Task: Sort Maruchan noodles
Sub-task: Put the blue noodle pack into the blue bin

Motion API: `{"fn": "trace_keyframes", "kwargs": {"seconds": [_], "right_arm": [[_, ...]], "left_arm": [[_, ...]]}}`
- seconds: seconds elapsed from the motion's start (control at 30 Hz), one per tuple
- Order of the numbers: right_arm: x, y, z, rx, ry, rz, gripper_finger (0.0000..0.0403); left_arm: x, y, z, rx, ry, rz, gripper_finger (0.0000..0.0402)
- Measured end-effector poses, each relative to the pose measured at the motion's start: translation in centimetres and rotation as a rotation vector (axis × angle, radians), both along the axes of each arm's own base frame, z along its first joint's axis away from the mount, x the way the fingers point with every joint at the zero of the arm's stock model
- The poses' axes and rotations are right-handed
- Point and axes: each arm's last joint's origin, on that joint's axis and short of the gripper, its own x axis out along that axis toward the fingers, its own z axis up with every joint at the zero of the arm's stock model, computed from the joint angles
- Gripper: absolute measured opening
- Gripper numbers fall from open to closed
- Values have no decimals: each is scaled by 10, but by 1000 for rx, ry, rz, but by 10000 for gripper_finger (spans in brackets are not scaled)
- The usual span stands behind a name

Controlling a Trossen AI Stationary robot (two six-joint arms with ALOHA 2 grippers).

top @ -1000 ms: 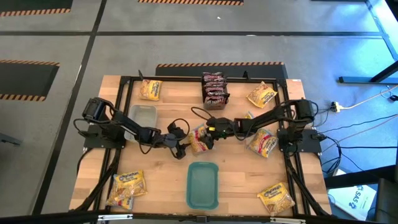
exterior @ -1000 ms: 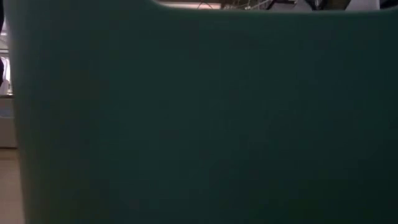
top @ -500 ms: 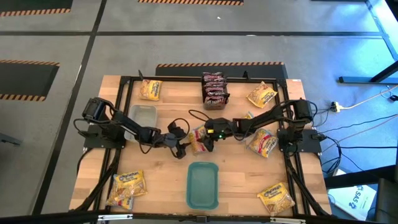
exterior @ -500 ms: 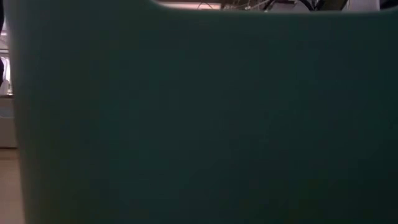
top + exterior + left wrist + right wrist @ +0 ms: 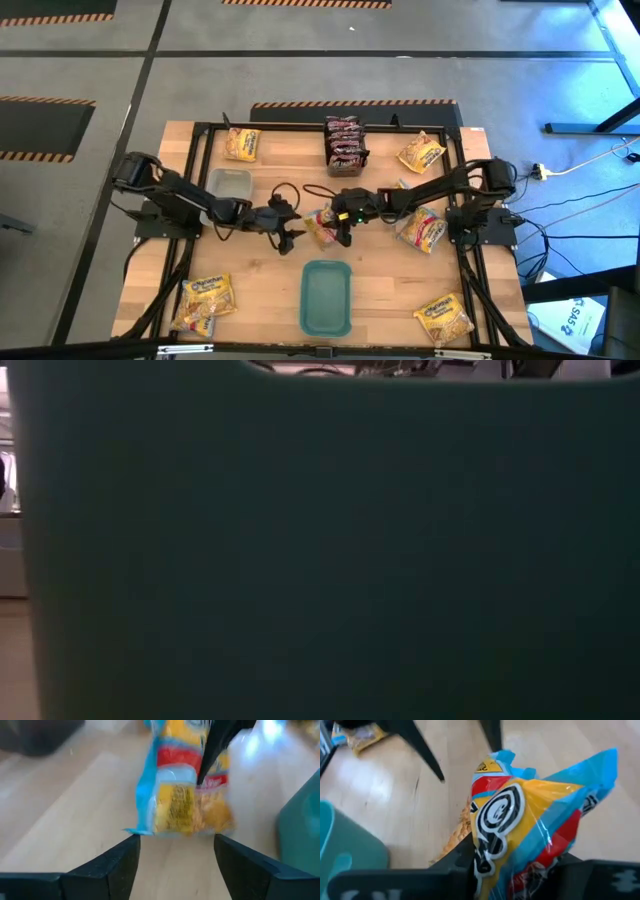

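A yellow, blue-edged Maruchan noodles packet [image 5: 321, 226] is held at the table's middle, with my right gripper [image 5: 339, 221] shut on it. In the right wrist view the packet [image 5: 530, 815] is pinched between the two dark fingers [image 5: 456, 861]. My left gripper [image 5: 291, 228] is open just left of the packet, and its fingers [image 5: 117, 857] stand apart just short of the packet [image 5: 182, 800]. Other yellow packets lie at the back left [image 5: 242, 144], back right [image 5: 421, 152], right [image 5: 422, 229], front right [image 5: 445, 318] and front left [image 5: 205, 299]. Dark packets [image 5: 343, 141] are stacked at the back middle.
A teal tray [image 5: 326, 297] lies at the front middle, and its wall [image 5: 320, 560] fills the low view. A clear grey tub [image 5: 230, 186] stands left of centre, beside the left arm. A black frame runs along the table's edges.
My right gripper has closed on the packet. My left arm's shoulder has swung left and its gripper has opened slightly, standing just clear of the packet.
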Motion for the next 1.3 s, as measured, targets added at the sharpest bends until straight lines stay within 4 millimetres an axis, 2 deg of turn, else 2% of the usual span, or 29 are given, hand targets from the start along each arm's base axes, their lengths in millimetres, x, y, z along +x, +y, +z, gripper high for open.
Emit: {"fn": "trace_keyframes", "kwargs": {"seconds": [0.17, 0.27, 0.43, 0.77, 0.9, 1.17, 1.3], "right_arm": [[-2, 1, 10, -97, -29, 60, 95], [-2, 1, 11, -128, -36, 83, 95], [6, 1, 23, -172, -77, 128, 95], [27, 2, 57, -251, -131, 200, 96], [33, 2, 69, -266, -126, 210, 96], [35, 1, 72, -254, -123, 198, 98], [32, 2, 76, -240, -94, 211, 124]], "left_arm": [[-3, 12, 25, -58, -102, -26, 286], [-4, 20, 33, -83, -138, -31, 304], [-2, 28, 34, -118, -164, -7, 313], [2, 26, 28, -161, -156, -53, 309], [2, 25, 27, -164, -151, -60, 284], [2, 25, 28, -138, -157, -101, 186], [2, 23, 28, -101, -153, -123, 156]]}}
